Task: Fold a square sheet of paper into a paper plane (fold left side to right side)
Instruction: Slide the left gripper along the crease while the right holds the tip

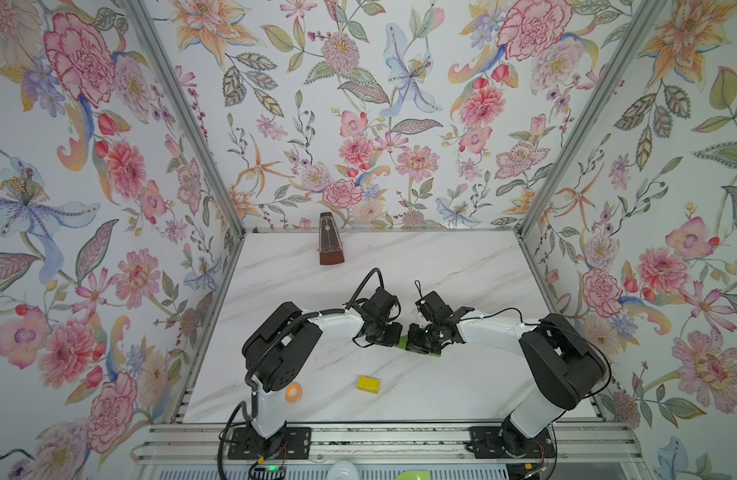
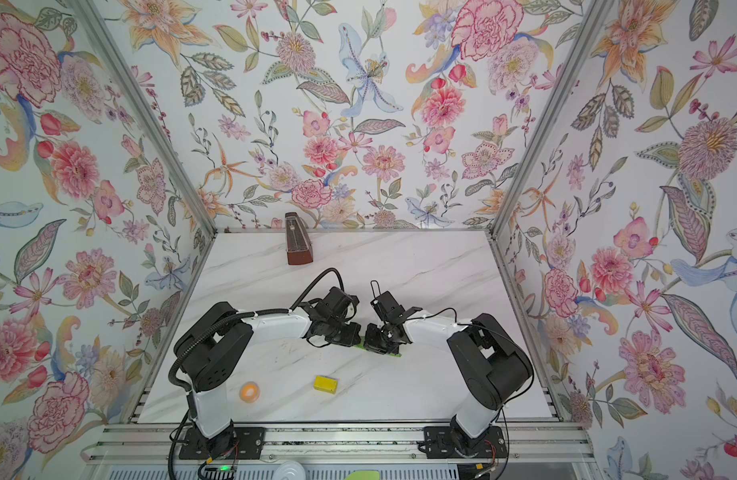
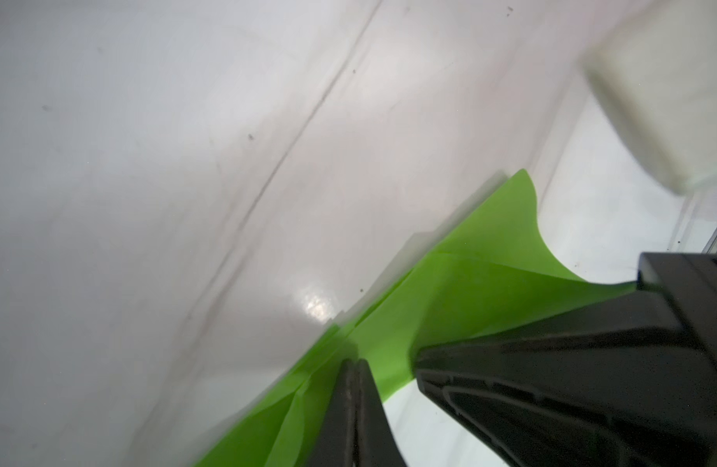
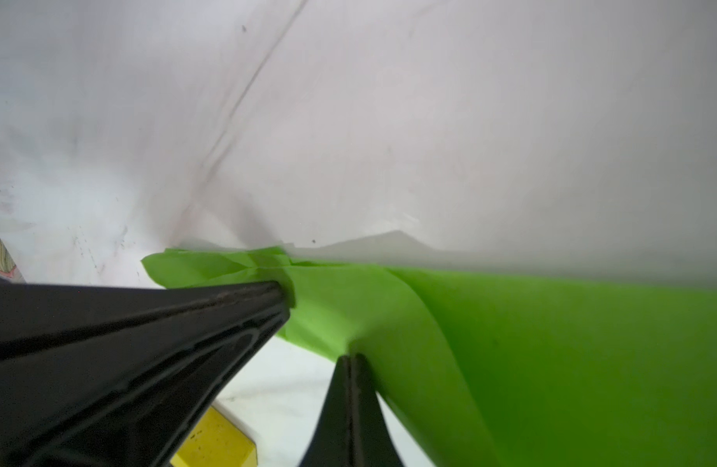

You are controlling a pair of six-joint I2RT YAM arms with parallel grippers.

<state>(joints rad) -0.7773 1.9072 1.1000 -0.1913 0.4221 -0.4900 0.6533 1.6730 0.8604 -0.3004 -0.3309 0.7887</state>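
the left gripper (image 3: 354, 364) is clamped on the folded green paper (image 3: 470, 291); the right gripper (image 4: 350, 360), just beside it, pinches the same paper.

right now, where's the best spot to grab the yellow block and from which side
Grip the yellow block across its shorter width, about mid-length, coming straight down from above. It lies flat on the table, its long side faces look flat and parallel, and nothing touches it, so a top pinch should seat squarely.
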